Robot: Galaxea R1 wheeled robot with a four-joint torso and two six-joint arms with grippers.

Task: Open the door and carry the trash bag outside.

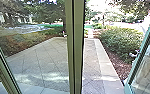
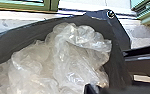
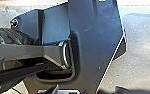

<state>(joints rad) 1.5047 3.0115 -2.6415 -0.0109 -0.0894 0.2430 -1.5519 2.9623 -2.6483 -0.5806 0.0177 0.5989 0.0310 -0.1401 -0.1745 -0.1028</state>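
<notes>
We look out from a glass entrance onto a paved walk (image 1: 49,56), its slabs set on the diagonal, with a pale stone border (image 1: 104,60) along its right side. A green door upright (image 1: 74,47) crosses the middle of our head view, and glass stretches to the left of it. To the right of the upright we have an open gap, bounded on its far side by another green frame (image 1: 140,51) that leans in our view. Beyond the border lie brown mulch (image 1: 121,66) and a leafy bush (image 1: 121,41), with trees farther off. Through the glass at the right we make out what seems to be a person (image 1: 149,61) in pale clothing, blurred.

The trash bag (image 2: 73,57), clear, crumpled and full of folds, is at our left hand (image 2: 97,87), up close to the robot's dark plate; green framework (image 2: 28,5) and light flooring lie past the plate. We cannot tell whether that hand is clenched on the plastic or released. Our right hand (image 3: 54,89) is beside the robot's body, above grey ground (image 3: 141,50), and we cannot tell its state either.
</notes>
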